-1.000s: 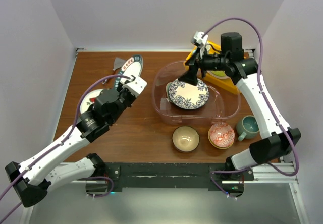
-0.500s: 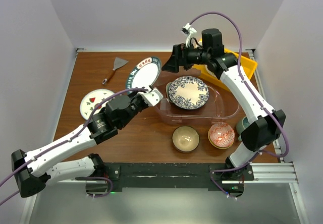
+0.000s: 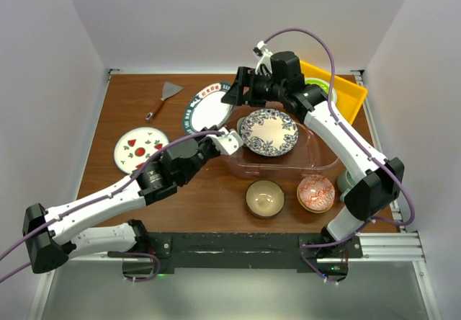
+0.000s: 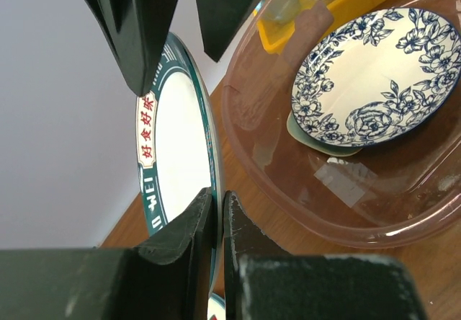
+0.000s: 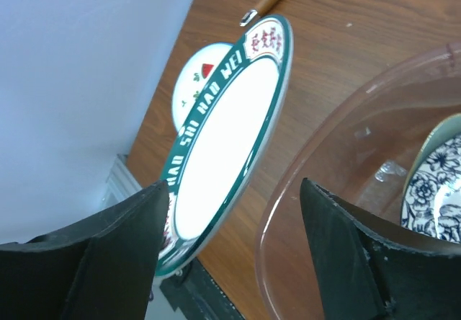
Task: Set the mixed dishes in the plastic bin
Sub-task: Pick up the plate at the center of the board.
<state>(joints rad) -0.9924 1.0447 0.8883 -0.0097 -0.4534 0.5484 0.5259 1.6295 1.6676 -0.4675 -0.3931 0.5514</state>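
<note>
Bin [image 3: 277, 167] centre-right on tabletop [image 3: 101, 118]; floral plate [image 3: 269, 132] inside it. Lettered plate [image 3: 209, 107] tilted on edge, just left of bin. Fruit-marked plate [image 3: 140, 148] flat, further left. Scraper [image 3: 166, 95] behind it. 2 bowls before bin: plain bowl [image 3: 264, 197] left, patterned bowl [image 3: 315, 193] right. Mug [image 3: 343, 181] right of them. Tray [image 3: 346, 93] behind bin.

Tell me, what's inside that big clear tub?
A blue floral plate lies in the clear tub. A pale edge peeks from under it; the rest of that thing is covered.
</note>
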